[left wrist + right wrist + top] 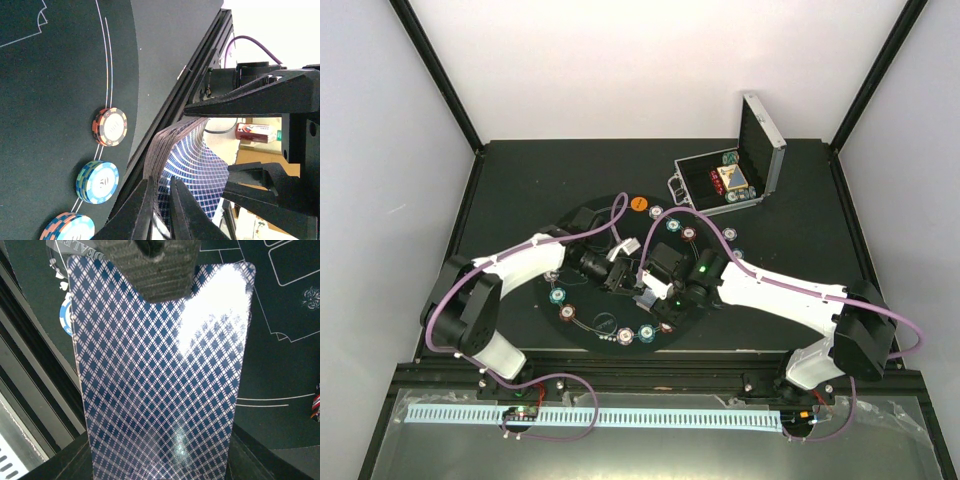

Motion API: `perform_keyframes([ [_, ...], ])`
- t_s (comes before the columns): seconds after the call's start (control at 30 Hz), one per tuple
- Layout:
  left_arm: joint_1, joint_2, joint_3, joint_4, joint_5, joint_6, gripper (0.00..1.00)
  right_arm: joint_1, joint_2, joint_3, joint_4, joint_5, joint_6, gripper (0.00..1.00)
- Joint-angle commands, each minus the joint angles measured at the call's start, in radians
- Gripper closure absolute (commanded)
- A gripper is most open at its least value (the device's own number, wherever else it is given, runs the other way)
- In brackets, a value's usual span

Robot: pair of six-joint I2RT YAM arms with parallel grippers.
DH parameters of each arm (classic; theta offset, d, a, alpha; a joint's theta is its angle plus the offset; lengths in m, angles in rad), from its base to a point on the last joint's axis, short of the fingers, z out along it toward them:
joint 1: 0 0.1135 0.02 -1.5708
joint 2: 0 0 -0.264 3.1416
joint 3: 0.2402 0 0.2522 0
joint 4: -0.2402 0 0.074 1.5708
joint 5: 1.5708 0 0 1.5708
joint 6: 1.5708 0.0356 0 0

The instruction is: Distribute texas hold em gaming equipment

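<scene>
Fingers [186, 212] of the left gripper [162, 184] were brought almost together, and the near edge of the playing cards [195, 165] was pinched between them. The same pack was gripped further along by the right gripper [210, 145], one finger [147, 265] being pressed on one side edge and the other on the opposite edge. The cards were held bent in the air between both arms, above the near part of the round mat [590, 215].

Stacks of poker chips [110, 126] were seen set around the line near the mat's rim, on the left, near and far right sides. An orange disc [638, 203] was laid at the far edge. It is judged that the giving out of chips was mostly done.

No card was seen lying on the mat, so the dealing of cards was probably not yet begun. In the open case [765, 140], far right, some chips and other pieces were seen, so a part could be left to take out.
</scene>
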Motion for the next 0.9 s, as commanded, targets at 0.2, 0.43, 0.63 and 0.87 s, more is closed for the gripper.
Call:
perform_keyframes([
  [0.2,0.015,-0.032,0.002,-0.011,0.020,0.005,0.98,0.007,0.004,0.018,0.002,0.028,0.002,0.46],
  [0.43,0.026,-0.042,-0.015,0.004,0.031,-0.008,0.98,0.007,0.005,0.018,-0.004,0.042,0.007,0.46],
  [0.63,0.078,-0.071,-0.030,0.012,0.023,-0.015,0.98,0.008,-0.001,-0.005,-0.003,0.063,0.033,0.46],
  [0.87,0.109,-0.090,-0.034,-0.004,0.027,-0.005,0.99,0.008,-0.015,-0.021,0.016,0.075,0.070,0.47],
])
